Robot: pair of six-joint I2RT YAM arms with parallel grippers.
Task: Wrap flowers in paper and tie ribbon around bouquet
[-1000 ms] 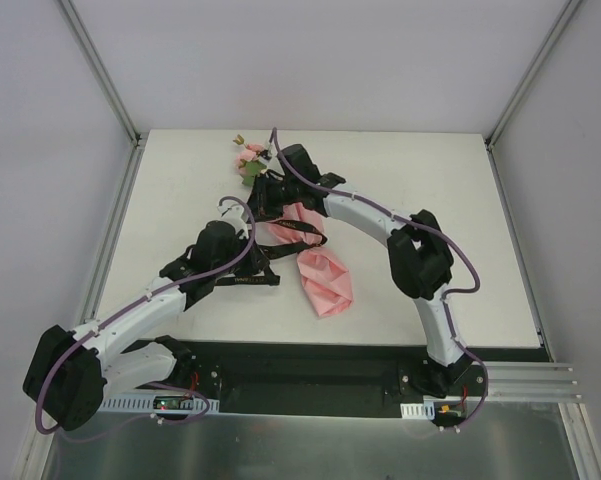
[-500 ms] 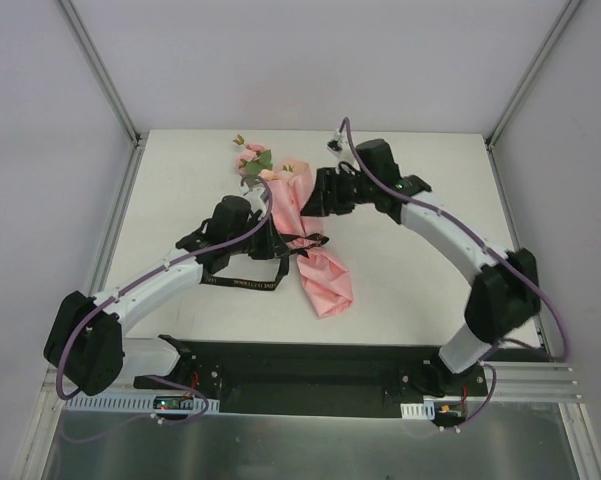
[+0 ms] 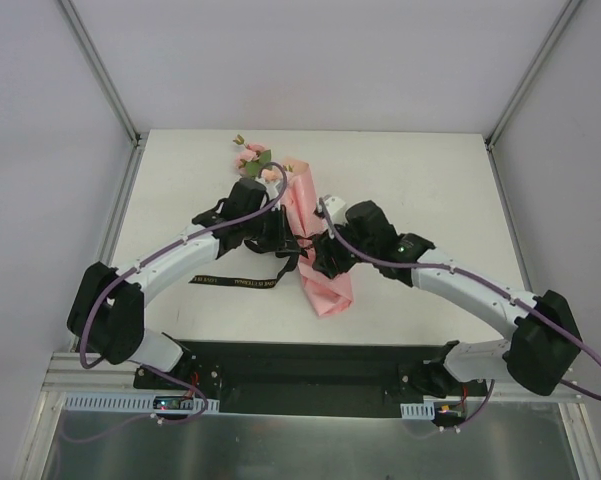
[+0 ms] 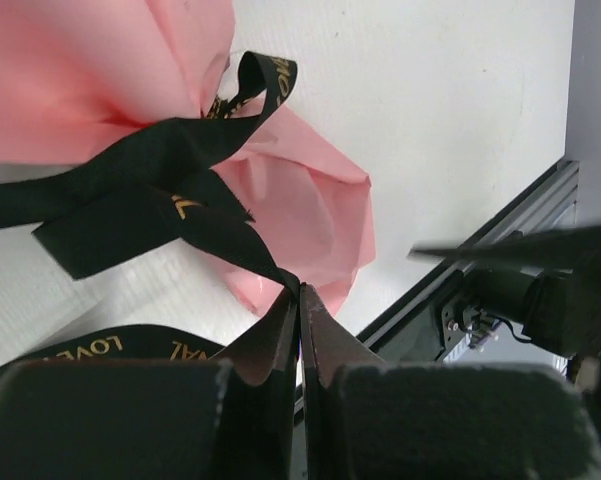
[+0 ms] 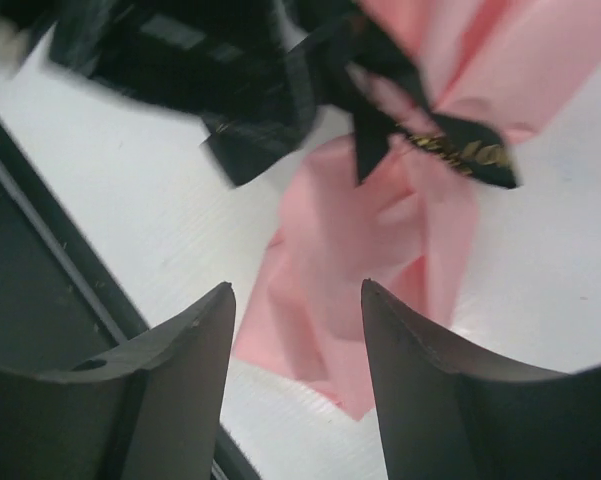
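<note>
Bouquet: a cone of thin pink paper (image 3: 302, 205) lies flat on the white table (image 3: 430, 190). Pale pink blossoms with green leaves (image 3: 251, 159) poke out of its far end, and the crumpled narrow end points toward the near edge.
Ribbon: a long black ribbon with gold lettering (image 4: 145, 170) crosses the cone at its waist, bunched there in what looks like a loose knot. One tail lies flat on the table to the left.
Left gripper (image 4: 300, 296): the fingers are pressed together, pinching a ribbon end just beside the waist, probably to keep the tie taut.
Right gripper (image 5: 295, 290): the fingers are spread with nothing between them. It hovers over the lower paper just right of the knot, likely placed to take the other ribbon end.
Edges: the black rail (image 4: 500, 290) along the near edge sits close to the cone's narrow end, so a pull that way has little room.
Open room: the bare white surface to the right and beyond offers the most room. The left arm and ribbon tail crowd the left side.
</note>
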